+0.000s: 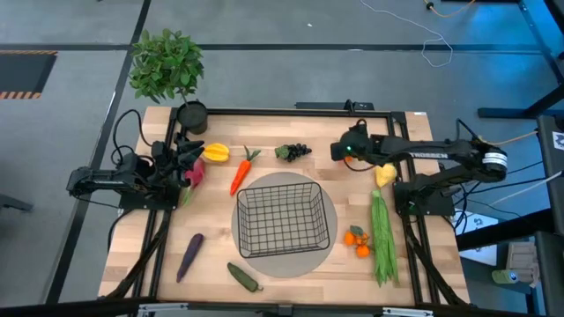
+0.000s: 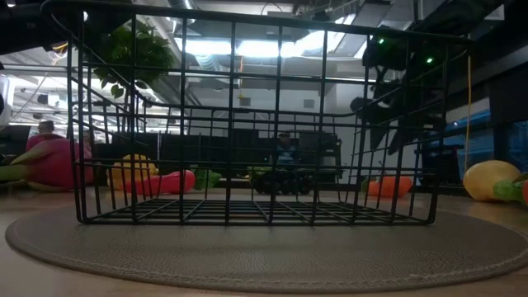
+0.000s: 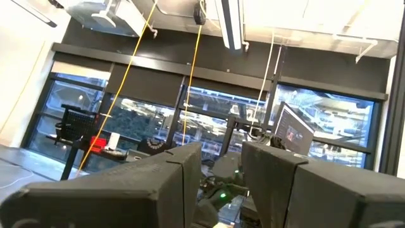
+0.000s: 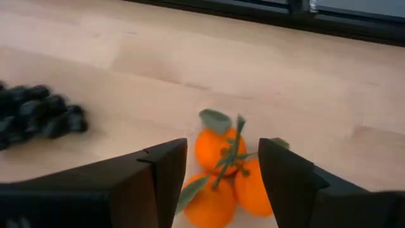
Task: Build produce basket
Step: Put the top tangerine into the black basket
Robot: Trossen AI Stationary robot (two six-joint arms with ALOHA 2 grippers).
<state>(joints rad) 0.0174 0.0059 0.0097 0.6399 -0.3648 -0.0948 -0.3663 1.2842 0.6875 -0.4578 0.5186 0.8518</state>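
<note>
Surface: wooden table (image 1: 211, 264) in an open workroom; every place below is reckoned from the basket.
Step in hand: by my reading, the first pick, a tangerine cluster (image 4: 224, 171) that lies beyond the basket's far right corner.
Right gripper (image 1: 352, 157): partly open above that cluster, tilted toward it, nothing gripped yet.
Doing it well: lower until the pads sit beside the fruit bodies, not the leaves; close across the cluster's middle so no tangerine rolls free; lift clear of the rim before crossing.
Basket (image 1: 278, 187): black wire mesh, upright, centred on the mat; holds nothing.
Mat (image 1: 291, 267): round, grey, directly under the basket.
Carrot (image 1: 240, 173): just off the far left corner.
Loose tangerines (image 1: 358, 239): just beside the right wall, near end.
Green beans (image 1: 382, 242): right, past those tangerines.
Cucumber (image 1: 244, 276): near the front left corner.
Eggplant (image 1: 190, 255): left of the front left corner.
Grapes (image 1: 295, 151): beyond the far wall.
Lemon (image 1: 385, 174): far right, at the head of the beans.
Yellow pepper (image 1: 217, 153): far left, beyond the carrot.
Dragon fruit (image 1: 194, 173): left, beside the pepper.
Left gripper (image 1: 188, 158): waiting above the dragon fruit, fingers partly apart, nothing between them.
Potted plant (image 1: 167, 66): farthest, off the far left corner of the table.
</note>
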